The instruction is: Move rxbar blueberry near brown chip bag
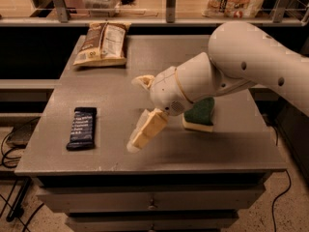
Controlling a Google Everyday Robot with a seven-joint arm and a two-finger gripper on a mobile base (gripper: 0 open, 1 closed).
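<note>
Cream gripper (139,111) over grey table (217,151), navy rxbar blueberry (82,128), brown-and-cream brown chip bag (102,43)
</note>
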